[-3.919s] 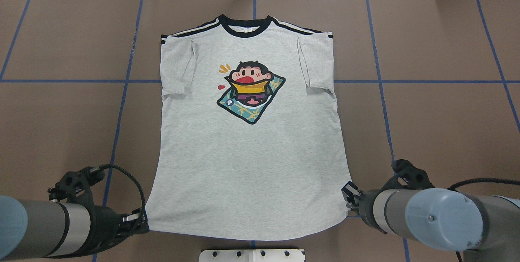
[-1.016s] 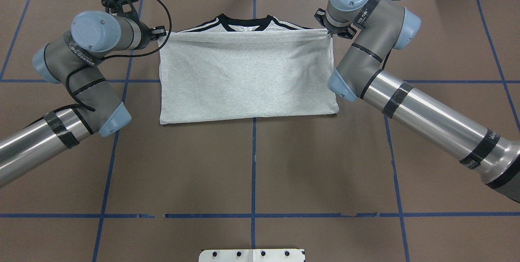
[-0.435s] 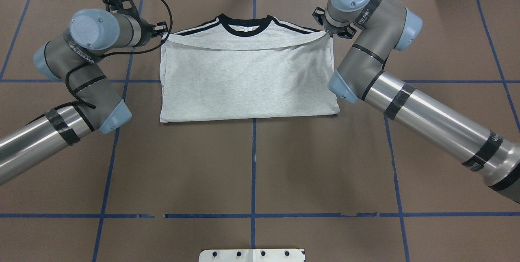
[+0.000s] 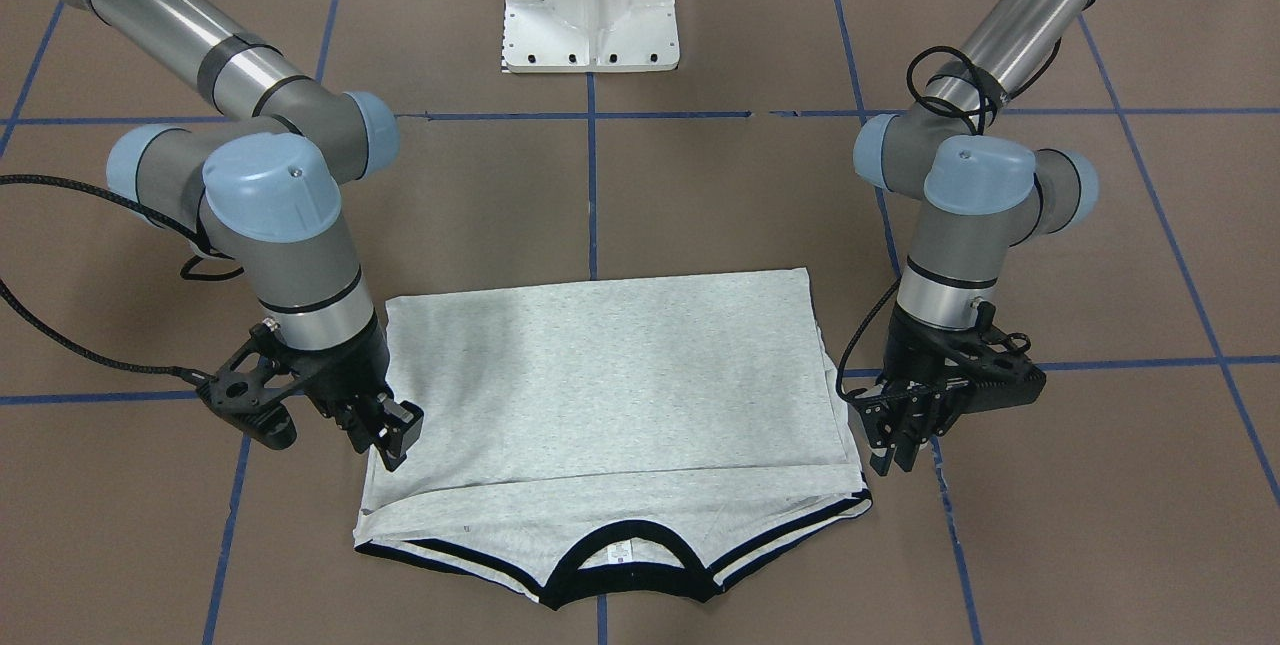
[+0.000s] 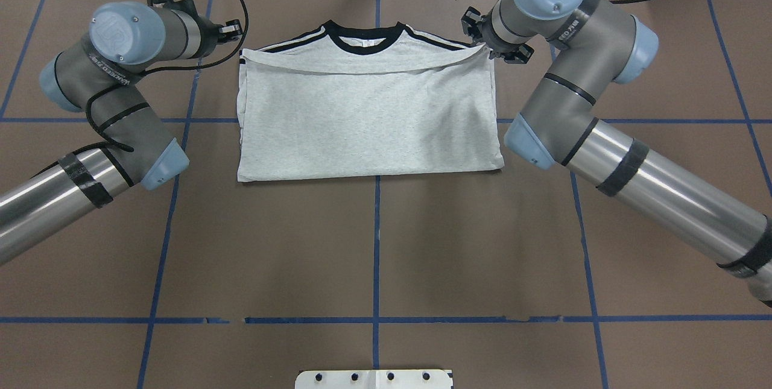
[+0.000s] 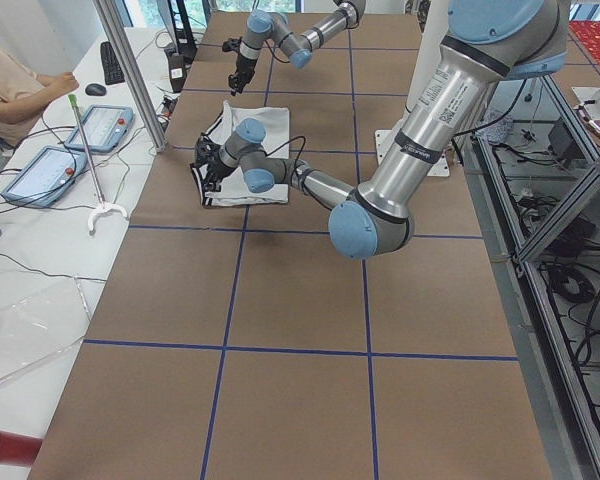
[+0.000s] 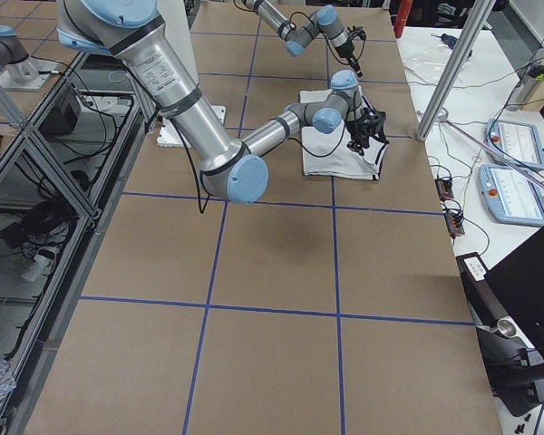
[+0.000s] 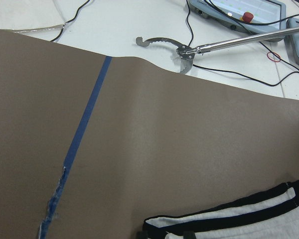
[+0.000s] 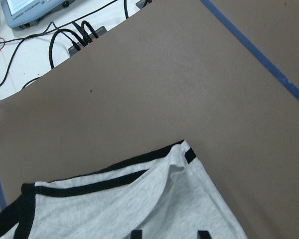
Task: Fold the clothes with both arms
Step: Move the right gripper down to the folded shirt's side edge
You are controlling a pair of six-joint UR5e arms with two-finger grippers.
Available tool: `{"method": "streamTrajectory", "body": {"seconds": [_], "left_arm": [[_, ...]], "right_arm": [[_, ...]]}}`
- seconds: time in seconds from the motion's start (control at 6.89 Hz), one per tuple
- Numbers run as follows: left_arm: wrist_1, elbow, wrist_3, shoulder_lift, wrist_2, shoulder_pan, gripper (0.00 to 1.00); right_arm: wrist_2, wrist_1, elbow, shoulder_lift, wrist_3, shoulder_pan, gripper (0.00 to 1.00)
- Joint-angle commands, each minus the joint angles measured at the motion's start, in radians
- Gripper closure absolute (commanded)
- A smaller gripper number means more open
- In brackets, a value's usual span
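Observation:
The grey T-shirt lies folded in half on the brown table, plain side up, so the print is hidden. Its hem edge lies just below the black collar. My left gripper is open and empty, just off the shirt's far left corner; it also shows in the front view. My right gripper is open right over the far right hem corner, which still stands slightly raised; it also shows in the front view. The shirt shows in both wrist views, striped shoulder in the left, cloth between the fingertips in the right.
The white pedestal stands at the robot's side of the table. Blue tape lines cross the brown surface. Beyond the far edge lie cables, teach pendants and a grabber tool. A person sits at the side bench.
The hem, earlier at the near edge, has been carried up to the shoulders, hiding the print. In the last half second the left gripper let go and drew back; the hem has settled.

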Motion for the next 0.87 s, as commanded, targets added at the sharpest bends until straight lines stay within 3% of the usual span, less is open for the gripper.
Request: {"method": "streamTrajectory", "body": {"seconds": [0.0,0.15,0.73], "left_arm": [[-0.005,0.0,-0.002,-0.001,-0.003,-0.003,0.64],[-0.005,0.0,-0.002,-0.001,-0.003,-0.003,0.64],[-0.005,0.0,-0.006,-0.003,-0.003,0.0,0.64]], "right_arm": [[0.022,-0.002,0.205,-0.142,0.16,-0.066,0.12],[0.013,0.009,0.225,-0.182,0.25,-0.115,0.0],[0.02,0.009,0.175,-0.23,0.256,-0.148,0.01]]}}
